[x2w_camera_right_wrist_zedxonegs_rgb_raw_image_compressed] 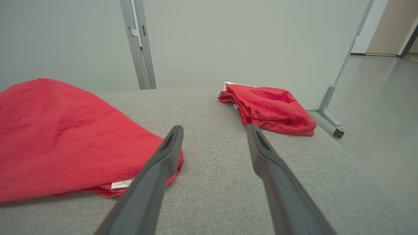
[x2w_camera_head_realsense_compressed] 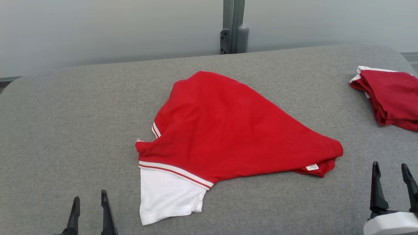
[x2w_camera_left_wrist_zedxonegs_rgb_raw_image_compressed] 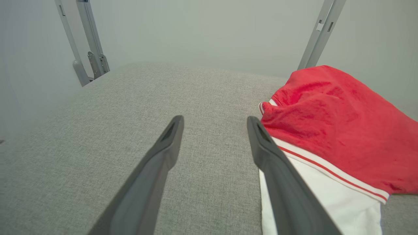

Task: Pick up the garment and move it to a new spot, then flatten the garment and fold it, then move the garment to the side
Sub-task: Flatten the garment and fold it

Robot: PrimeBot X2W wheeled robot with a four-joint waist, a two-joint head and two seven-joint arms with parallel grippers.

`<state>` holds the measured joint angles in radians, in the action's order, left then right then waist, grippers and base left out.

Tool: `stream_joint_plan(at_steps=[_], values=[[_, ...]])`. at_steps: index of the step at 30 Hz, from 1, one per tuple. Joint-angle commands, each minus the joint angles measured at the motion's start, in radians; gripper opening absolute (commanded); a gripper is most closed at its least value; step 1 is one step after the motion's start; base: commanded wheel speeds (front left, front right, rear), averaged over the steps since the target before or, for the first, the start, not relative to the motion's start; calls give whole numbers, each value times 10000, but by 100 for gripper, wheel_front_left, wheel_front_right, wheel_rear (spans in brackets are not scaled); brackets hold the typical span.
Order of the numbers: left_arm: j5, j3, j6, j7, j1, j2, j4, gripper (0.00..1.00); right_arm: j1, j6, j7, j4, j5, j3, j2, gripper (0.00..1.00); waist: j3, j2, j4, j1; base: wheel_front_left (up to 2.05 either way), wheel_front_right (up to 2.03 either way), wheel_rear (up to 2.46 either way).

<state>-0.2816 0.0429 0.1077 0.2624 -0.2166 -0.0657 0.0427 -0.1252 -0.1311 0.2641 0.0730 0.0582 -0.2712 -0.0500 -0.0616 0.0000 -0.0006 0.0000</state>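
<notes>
The garment (x2w_camera_head_realsense_compressed: 228,130) lies crumpled mid-frame on the table (x2w_camera_head_realsense_compressed: 65,130). Left gripper (x2w_camera_head_realsense_compressed: 89,197), lower left, and right gripper (x2w_camera_head_realsense_compressed: 390,166), lower right: jaws spread wide, holding nothing.

A wide tabletop (x2w_camera_head_realsense_compressed: 65,130) covered in grey woven fabric, with rounded far corners, stands before a plain, pale grey-green wall (x2w_camera_head_realsense_compressed: 98,29). A grey metal post (x2w_camera_head_realsense_compressed: 233,26) rises behind the far edge. To the right, a slanted metal leg (x2w_camera_right_wrist_zedxonegs_rgb_raw_image_compressed: 343,71) ends in a foot on a smooth grey floor (x2w_camera_right_wrist_zedxonegs_rgb_raw_image_compressed: 385,114), beside a beige wall (x2w_camera_right_wrist_zedxonegs_rgb_raw_image_compressed: 382,26). Light is soft and even.
</notes>
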Motion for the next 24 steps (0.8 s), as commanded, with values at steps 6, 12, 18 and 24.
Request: stream_joint_plan(at_steps=[6,12,18,24], values=[[614,-562,-386,28,-378,132,195,100,-400,8,1,123,123,43,-19,100,432,0,178,0,0,0,0],[716,-619,-647,29,-239,149,344,100,-480,8,1,188,236,151,-19,100,517,0,577,0,0,0,0],[862,-518,-881,29,86,151,549,100,-409,8,0,255,291,258,-18,100,582,0,857,0,0,0,0],[893,-477,-1010,29,253,151,696,100,-333,8,1,295,282,350,-19,100,641,0,933,0,0,0,0]])
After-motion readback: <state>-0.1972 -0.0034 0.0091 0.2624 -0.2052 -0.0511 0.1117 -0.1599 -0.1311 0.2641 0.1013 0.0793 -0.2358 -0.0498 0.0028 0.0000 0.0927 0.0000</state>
